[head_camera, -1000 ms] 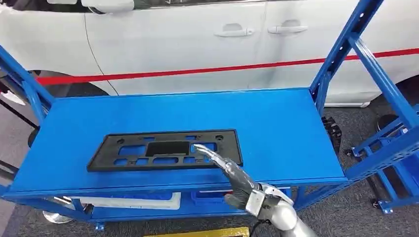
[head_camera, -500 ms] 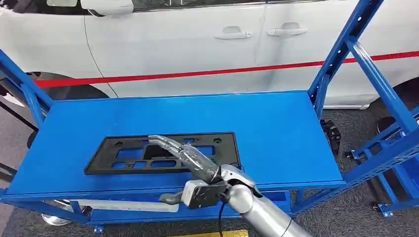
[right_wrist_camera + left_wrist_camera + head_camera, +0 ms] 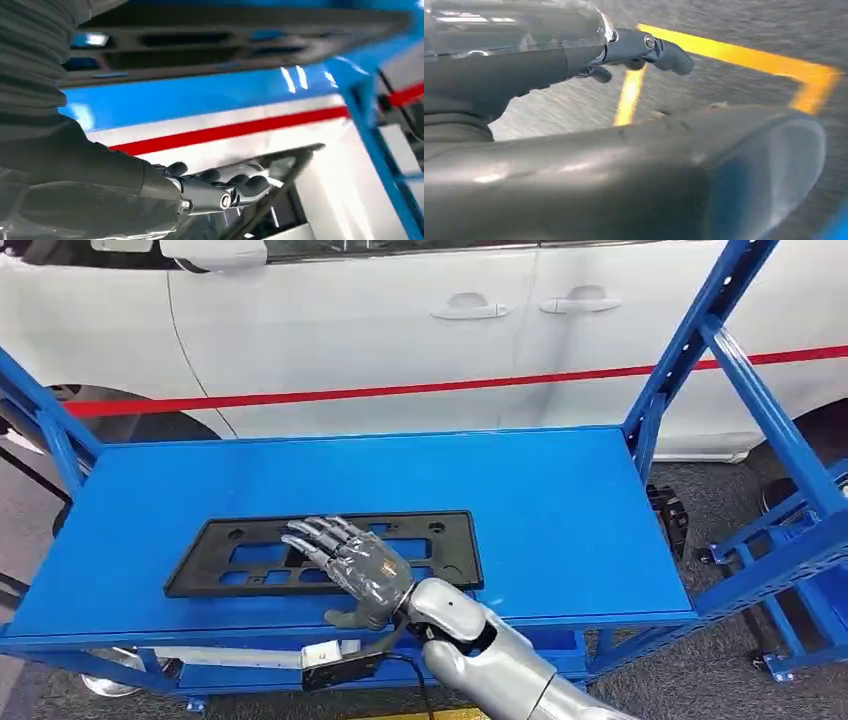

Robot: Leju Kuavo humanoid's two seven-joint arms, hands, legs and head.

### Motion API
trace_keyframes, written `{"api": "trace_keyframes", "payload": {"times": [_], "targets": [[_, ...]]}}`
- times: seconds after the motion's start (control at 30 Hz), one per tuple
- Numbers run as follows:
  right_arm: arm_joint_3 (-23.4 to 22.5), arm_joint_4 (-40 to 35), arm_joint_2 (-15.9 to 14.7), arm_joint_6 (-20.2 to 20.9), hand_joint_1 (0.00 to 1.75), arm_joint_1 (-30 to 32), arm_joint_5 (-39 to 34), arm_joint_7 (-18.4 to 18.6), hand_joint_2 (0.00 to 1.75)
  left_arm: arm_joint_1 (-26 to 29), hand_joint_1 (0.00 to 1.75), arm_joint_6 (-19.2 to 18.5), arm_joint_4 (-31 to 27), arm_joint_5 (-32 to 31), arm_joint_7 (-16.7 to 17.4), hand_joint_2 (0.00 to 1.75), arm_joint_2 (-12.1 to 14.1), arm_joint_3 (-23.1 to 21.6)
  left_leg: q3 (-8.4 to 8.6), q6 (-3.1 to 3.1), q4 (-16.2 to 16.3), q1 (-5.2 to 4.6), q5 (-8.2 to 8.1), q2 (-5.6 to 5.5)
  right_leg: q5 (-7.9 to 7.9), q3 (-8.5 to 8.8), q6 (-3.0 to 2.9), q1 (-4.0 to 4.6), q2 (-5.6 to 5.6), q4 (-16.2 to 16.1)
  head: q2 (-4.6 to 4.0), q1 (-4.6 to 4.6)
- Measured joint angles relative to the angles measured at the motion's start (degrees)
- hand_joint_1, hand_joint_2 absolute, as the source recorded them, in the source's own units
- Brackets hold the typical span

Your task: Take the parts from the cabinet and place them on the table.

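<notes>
A black flat plate with several cut-outs (image 3: pixel 200 575) lies on the blue table top (image 3: pixel 560 510), near its front edge. My right hand (image 3: pixel 350 565) hovers over the plate's middle, back upward, fingers spread, holding nothing; whether it touches the plate I cannot tell. The right wrist view shows that plate (image 3: pixel 240 40) on the blue surface, with the right hand's fingers (image 3: pixel 225 190) stretched out and nothing in them. My left hand (image 3: pixel 639 47) hangs over the grey floor with its fingers extended and nothing held.
A white car with a red stripe (image 3: pixel 400 320) stands just behind the table. Blue rack uprights (image 3: pixel 690 340) rise at the right and left. A white part (image 3: pixel 230 655) lies on the shelf under the table top. Yellow tape (image 3: pixel 744 57) marks the floor.
My right hand has swung left from the plate's right end to over its middle and turned its back upward, fingers fanning out. The plate stayed put.
</notes>
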Motion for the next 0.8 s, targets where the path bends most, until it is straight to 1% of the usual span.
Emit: {"api": "trace_keyframes", "payload": {"times": [0.03,0.07,0.1,0.13,0.17,0.2,0.23,0.27,0.3,0.33,0.37,0.4,0.5,0.53,0.57,0.6,0.63,0.67,0.7,0.73,0.77,0.8], "targets": [[0.09,0.82,0.29,-0.07,0.00,-0.04,0.64,0.29,1.75,0.07,0.00,0.62,0.00,-0.38,0.82,0.00,0.00,-0.22,-0.27,-0.39,0.46,0.08,-0.57,0.03,0.33,0.29,-0.50,-0.48,-0.09,-0.58,0.00,0.00],[0.18,1.54,0.55,-0.11,0.00,-0.16,0.92,0.46,1.75,0.14,0.00,0.90,0.00,-0.71,1.19,0.00,-0.02,-0.35,-0.64,-0.68,1.85,0.15,-1.64,0.03,0.35,0.42,-0.65,-0.48,-0.12,-0.74,0.00,-0.09],[0.39,2.30,0.88,-0.11,0.00,-0.31,1.18,0.46,1.75,0.17,0.00,1.05,0.02,-0.73,1.49,0.00,-0.09,-0.52,-2.25,-0.96,5.34,0.27,-3.76,0.03,0.32,0.41,-0.98,-0.50,-0.13,-0.73,0.00,-0.17],[0.55,2.83,1.14,-0.09,0.00,-0.32,1.32,0.46,1.75,0.23,0.00,1.18,0.02,-0.84,1.54,0.00,-0.09,-0.59,-4.31,-1.18,9.78,0.42,-5.89,0.03,0.29,0.41,-1.03,-0.42,-0.14,-0.71,0.00,-0.15],[0.81,3.70,1.20,-0.02,0.00,-0.27,1.40,0.44,1.75,0.26,0.00,1.29,0.02,-0.88,1.51,0.00,-0.07,-0.63,-6.74,-1.40,14.79,0.47,-7.87,0.03,0.25,0.41,-1.09,-0.33,-0.22,-0.70,0.00,-0.15],[0.94,4.38,1.31,0.04,0.00,-0.18,1.51,0.39,1.75,0.32,0.00,1.31,0.02,-0.88,1.36,0.00,-0.07,-0.63,-8.22,-1.55,17.70,0.52,-8.45,0.03,0.23,0.41,-1.11,-0.31,-0.23,-0.68,0.00,-0.17],[1.05,4.95,1.45,0.11,0.00,-0.16,1.51,0.33,1.75,0.47,0.00,1.29,0.02,-0.88,1.10,0.00,-0.07,-0.65,-8.46,-1.61,17.84,0.58,-7.62,0.04,0.22,0.43,-1.10,-0.32,-0.20,-0.65,0.00,-0.15],[1.12,5.43,1.62,0.13,0.00,-0.22,1.51,0.24,1.75,0.62,0.00,1.16,0.02,-0.88,0.68,0.00,-0.02,-0.65,-7.34,-1.62,15.16,0.65,-5.53,0.04,0.19,0.45,-1.07,-0.34,-0.12,-0.57,0.00,-0.15],[1.14,5.84,1.92,0.11,0.00,-0.29,1.51,0.09,1.75,0.67,0.00,0.96,0.02,-0.88,0.18,0.00,0.04,-0.65,-5.09,-1.57,10.32,0.72,-2.81,0.06,0.10,0.53,-0.94,-0.36,-0.01,-0.52,0.00,-0.17],[1.14,6.10,2.23,0.06,0.00,-0.32,1.53,-0.11,1.75,0.64,0.00,0.92,0.02,-0.88,-0.04,0.00,0.09,-0.65,-2.49,-1.47,5.03,0.81,-0.33,0.09,0.00,0.68,-0.78,-0.38,0.04,-0.49,0.00,-0.15],[1.14,6.34,2.51,0.02,0.00,-0.39,1.53,-0.24,1.75,0.61,0.00,0.83,0.02,-0.88,-0.21,0.00,0.09,-0.70,-0.64,-1.25,0.90,0.83,0.07,0.13,-0.11,0.76,-0.57,-0.31,0.04,-0.49,0.00,-0.15],[1.14,6.63,2.56,0.00,0.00,-0.54,1.53,-0.26,1.75,0.54,0.00,0.77,0.02,-0.88,-0.36,0.00,0.09,-0.74,-0.20,-0.87,0.19,0.40,-0.10,0.08,-0.21,0.56,-0.24,0.03,0.07,-0.23,0.00,-0.15],[1.16,7.24,2.71,-0.24,0.00,-0.56,1.56,-0.31,1.75,0.70,0.00,0.37,0.02,-1.08,-0.58,0.00,0.09,-0.92,-0.44,0.24,0.42,0.14,0.04,-0.10,0.06,0.72,0.65,-0.17,-0.05,-0.64,0.00,-0.07],[1.16,7.35,2.71,-0.50,0.00,-0.64,1.56,-0.20,1.75,0.73,0.00,0.13,0.02,-1.25,-0.76,0.00,0.09,-0.96,-0.26,0.77,-0.11,0.54,0.38,-0.10,-0.07,0.76,1.04,0.03,-0.04,-0.55,0.00,-0.09],[1.16,7.46,2.71,-0.79,0.00,-0.70,1.56,-0.09,1.75,0.75,0.00,-0.26,0.02,-1.45,-1.00,0.00,0.11,-1.02,-0.08,1.10,-0.31,0.61,0.60,0.00,-0.98,0.49,1.29,-0.30,-0.02,0.49,0.00,-0.09],[1.16,7.57,2.71,-1.07,0.00,-0.88,1.51,0.15,1.75,0.70,0.00,-0.65,0.02,-1.82,-1.20,0.00,0.13,-1.09,-0.14,1.39,-0.34,0.55,0.61,0.03,-2.94,-0.86,1.48,-0.26,-0.06,3.25,0.00,0.00],[1.16,7.63,2.71,-1.42,0.00,-0.96,1.43,0.55,1.75,0.63,0.00,-1.00,0.02,-2.06,-1.37,0.00,0.18,-1.18,-0.18,1.67,-0.33,0.45,0.61,0.04,-5.26,-2.82,1.56,-0.30,-0.04,7.50,0.00,-0.04],[1.16,7.79,2.71,-1.60,0.00,-0.98,1.23,0.92,1.75,0.64,0.00,-1.18,0.02,-2.22,-1.44,0.00,0.20,-1.29,-0.21,1.76,-0.32,0.37,0.59,0.05,-7.35,-5.13,1.64,-0.31,-0.05,12.32,0.00,-0.02],[1.16,8.05,2.69,-1.62,0.00,-0.99,1.10,0.96,1.75,0.64,0.00,-1.29,0.02,-2.54,-1.48,0.00,0.26,-1.40,-0.25,1.79,-0.27,0.30,0.58,0.04,-8.58,-7.11,1.67,-0.30,-0.05,16.31,0.00,-0.02],[1.16,8.22,2.69,-1.62,0.00,-0.99,0.96,0.96,1.75,0.64,0.00,-1.44,0.02,-2.67,-1.48,0.00,0.28,-1.46,-0.24,1.81,-0.24,0.27,0.56,0.02,-8.33,-7.74,1.64,-0.31,-0.05,17.46,-0.02,-0.04],[1.14,8.51,2.71,-1.60,0.00,-1.07,0.61,1.01,1.75,0.63,0.00,-1.53,0.02,-2.83,-1.48,0.00,0.31,-1.48,-0.19,1.83,-0.20,0.24,0.52,-0.02,-6.88,-7.14,1.51,-0.30,-0.05,16.05,0.00,-0.02],[1.09,8.79,2.71,-1.55,0.00,-1.27,0.33,1.20,1.75,0.60,0.00,-1.61,0.02,-3.07,-1.50,0.00,0.31,-1.51,-0.11,1.80,-0.14,0.21,0.45,-0.08,-4.48,-5.26,1.27,-0.29,-0.05,12.27,0.00,-0.04]]}}
